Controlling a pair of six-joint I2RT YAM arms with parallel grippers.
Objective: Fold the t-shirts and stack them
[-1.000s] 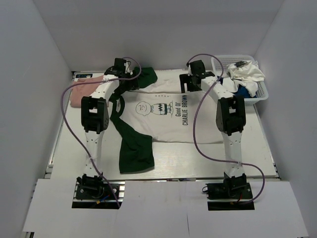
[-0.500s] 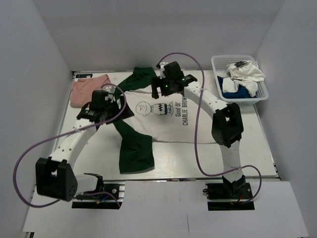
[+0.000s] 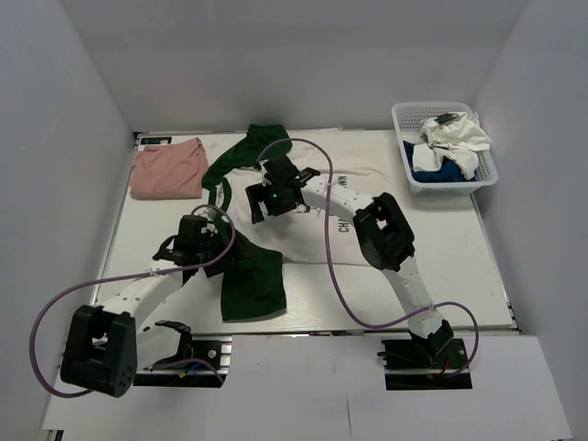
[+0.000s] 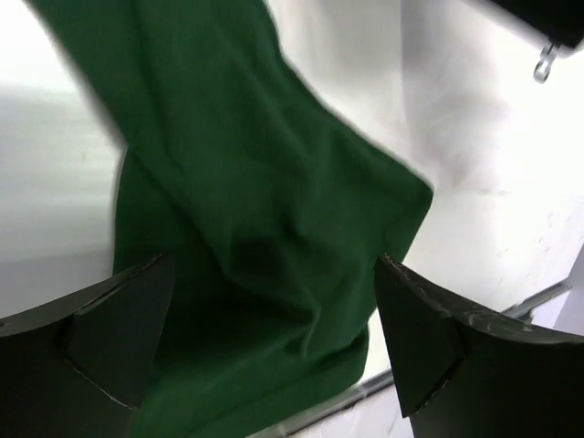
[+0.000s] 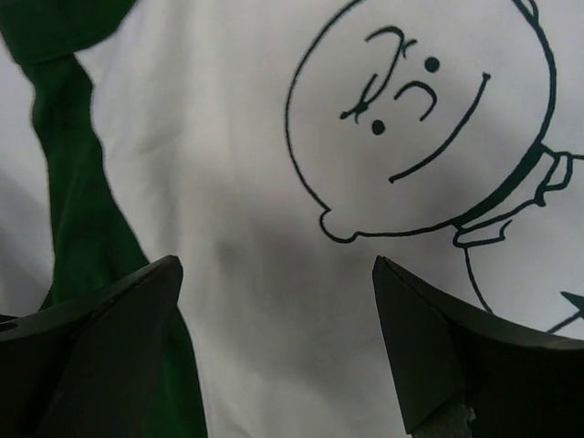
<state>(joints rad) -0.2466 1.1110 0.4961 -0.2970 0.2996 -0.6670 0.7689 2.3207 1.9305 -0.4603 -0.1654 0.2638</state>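
Note:
The white t-shirt with the Charlie Brown print (image 3: 308,237) lies spread flat mid-table, one dark green sleeve (image 3: 250,285) toward the near edge and the other (image 3: 255,147) at the back. My left gripper (image 3: 197,241) hovers open over the near sleeve (image 4: 265,255); nothing sits between its fingers (image 4: 109,338). My right gripper (image 3: 271,197) hangs open over the printed face (image 5: 420,109), just beside the green collar (image 5: 82,228). A folded salmon-pink t-shirt (image 3: 167,169) rests at the back left. A white t-shirt (image 3: 455,138) and a blue one (image 3: 432,167) lie in the basket.
The white lattice basket (image 3: 455,186) stands at the back right corner. The table's near metal edge (image 4: 328,406) runs just past the green sleeve. Purple cables loop from both arms over the table. White walls close in on three sides.
Both grippers have left the far edge of the shirt. The left arm came straight down the table to the near sleeve; the right gripper moved left over the chest print. Both stayed open.

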